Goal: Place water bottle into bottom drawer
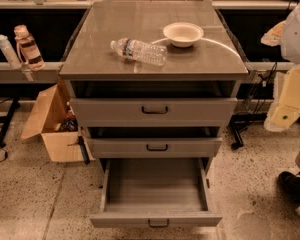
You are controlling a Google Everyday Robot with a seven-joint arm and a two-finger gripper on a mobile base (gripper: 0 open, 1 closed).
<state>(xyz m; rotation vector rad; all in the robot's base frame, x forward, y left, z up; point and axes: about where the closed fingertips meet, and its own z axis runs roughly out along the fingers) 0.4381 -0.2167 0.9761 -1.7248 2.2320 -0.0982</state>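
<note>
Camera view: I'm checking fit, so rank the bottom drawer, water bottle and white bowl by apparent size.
Bottom drawer, clearly largest.
Water bottle and white bowl look alike; bowl sits farther back, so unranked.
Gripper in view.

The grey counter [115, 19] carries a water bottle [139, 50] on its side and a white bowl [183, 33]; the tool [284, 111] hangs off its right side.

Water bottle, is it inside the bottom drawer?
No, the water bottle lies on the cabinet top, the bottom drawer holds nothing, and the gripper hangs far right.
</note>
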